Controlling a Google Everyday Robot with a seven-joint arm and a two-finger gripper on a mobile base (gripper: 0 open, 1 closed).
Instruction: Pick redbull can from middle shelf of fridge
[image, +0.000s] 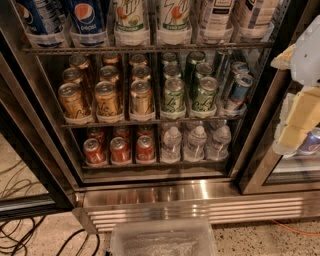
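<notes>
Hovering at the right edge of the fridge (165, 197), the pale hand (294, 131) (grip unclear), apart from the redbull can (240, 90).

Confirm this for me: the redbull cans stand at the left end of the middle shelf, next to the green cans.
Not quite: the camera view shows the redbull cans at the right end of the middle shelf, next to the green cans. The gripper hangs by the right door frame, outside the fridge.

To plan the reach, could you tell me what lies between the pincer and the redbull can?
In the camera view, only the fridge's dark door frame crosses the stretch between the pincer, at right, and the front redbull can.
</notes>
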